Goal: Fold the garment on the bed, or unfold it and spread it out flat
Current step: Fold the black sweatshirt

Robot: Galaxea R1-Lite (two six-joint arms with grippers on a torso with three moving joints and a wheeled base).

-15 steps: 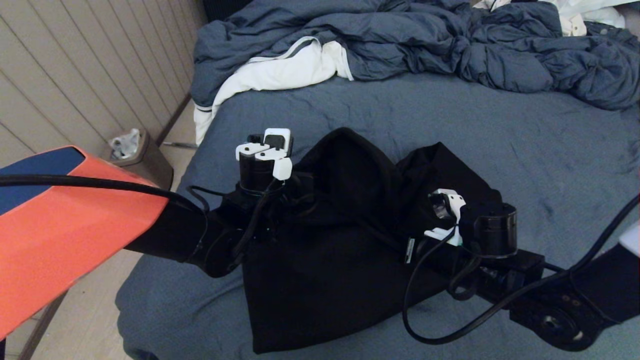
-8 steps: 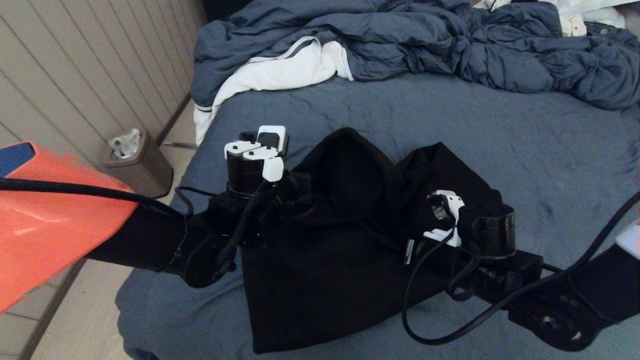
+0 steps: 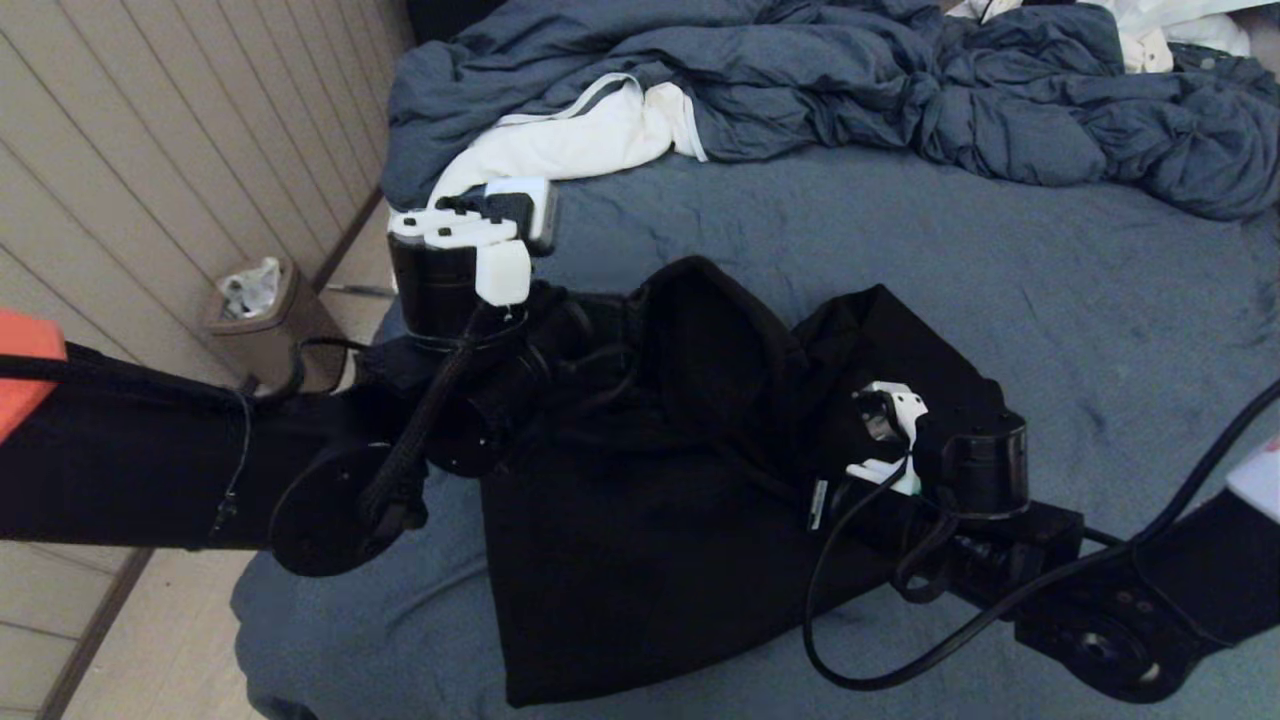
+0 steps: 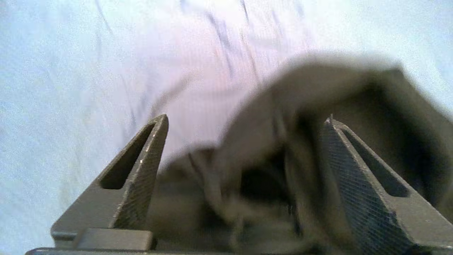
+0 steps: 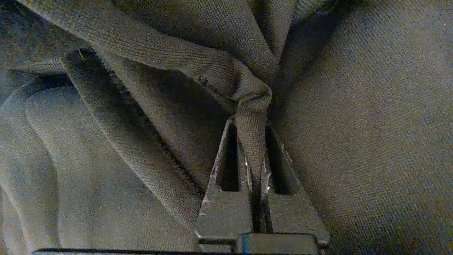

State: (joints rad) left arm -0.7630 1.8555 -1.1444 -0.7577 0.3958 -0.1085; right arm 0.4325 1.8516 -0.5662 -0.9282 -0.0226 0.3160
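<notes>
garment (image 3: 640, 520): crumpled on bed (image 3: 1050, 290) | right gripper (image 5: 252, 124): jaws pinched tight on a garment fold | left gripper (image 4: 244, 124): jaws spread wide, above garment's edge, gripping nothing

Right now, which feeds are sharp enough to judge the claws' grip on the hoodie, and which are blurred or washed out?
Left wrist view: smeared, the bed bleached pale, yet the left claw reads open. Right wrist view: crisp, the right claw pinching a fold of the hoodie. Head view: dim, black cloth hiding the right claw's tips.
</notes>
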